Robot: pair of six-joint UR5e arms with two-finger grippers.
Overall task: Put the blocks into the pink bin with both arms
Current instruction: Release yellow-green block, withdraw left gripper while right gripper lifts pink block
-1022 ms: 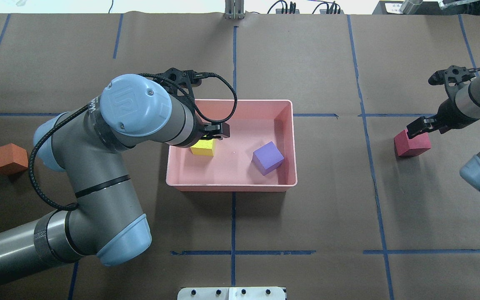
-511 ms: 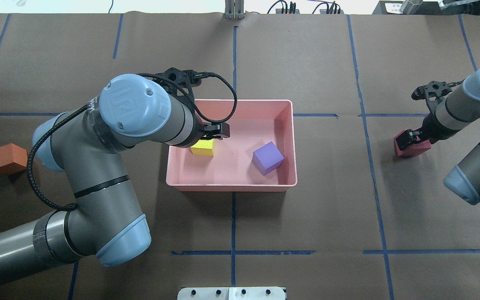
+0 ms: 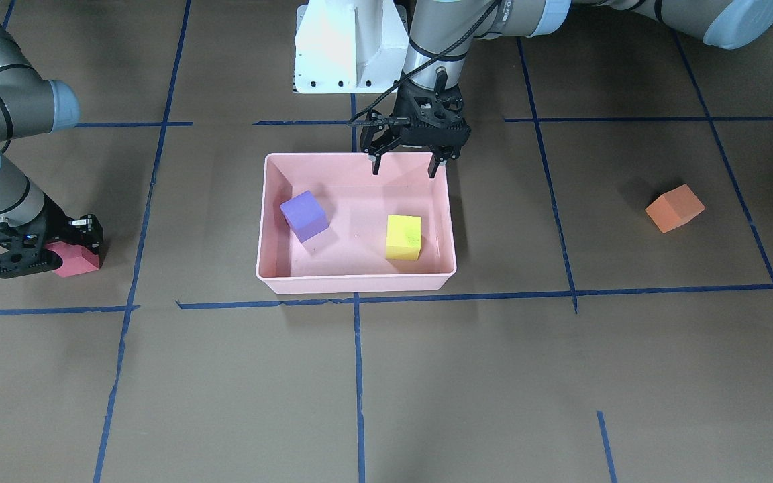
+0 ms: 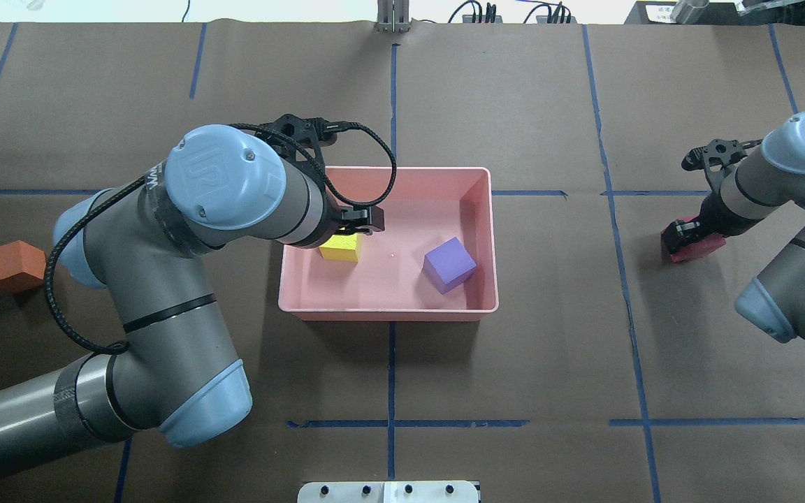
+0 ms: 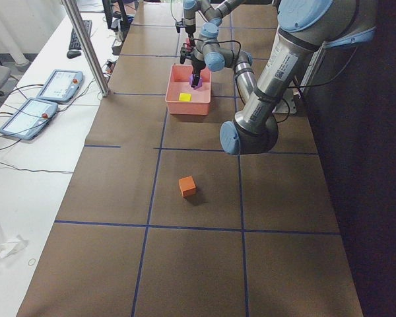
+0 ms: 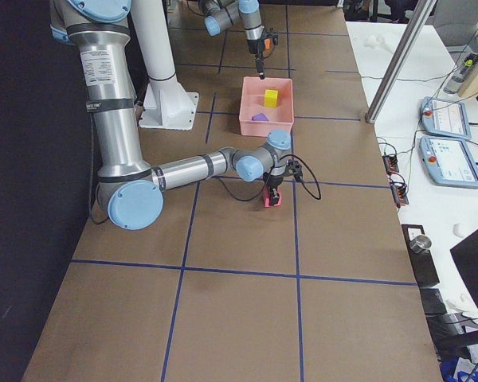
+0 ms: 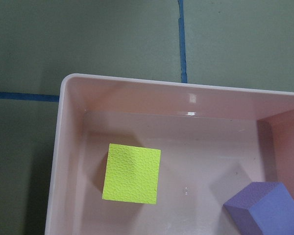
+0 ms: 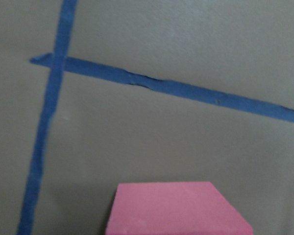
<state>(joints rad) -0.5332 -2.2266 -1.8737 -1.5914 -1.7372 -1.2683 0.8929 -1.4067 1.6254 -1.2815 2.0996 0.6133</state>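
The pink bin holds the yellow-green block and the purple block; both also show in the left wrist view. My left gripper hangs open and empty above the inside of the bin, over the yellow-green block. The red block lies on the table at my right. My right gripper is down at it with a finger on either side and looks open; it partly hides the block. The orange block lies alone at my far left.
The table is covered in brown paper with a grid of blue tape lines. The white pedestal base stands behind the bin on the robot's side. My left arm's elbow hangs over the table between the orange block and the bin.
My right arm has swung in and lowered its gripper down over the red block, which now shows less. The left arm and the blocks in the bin have not moved.
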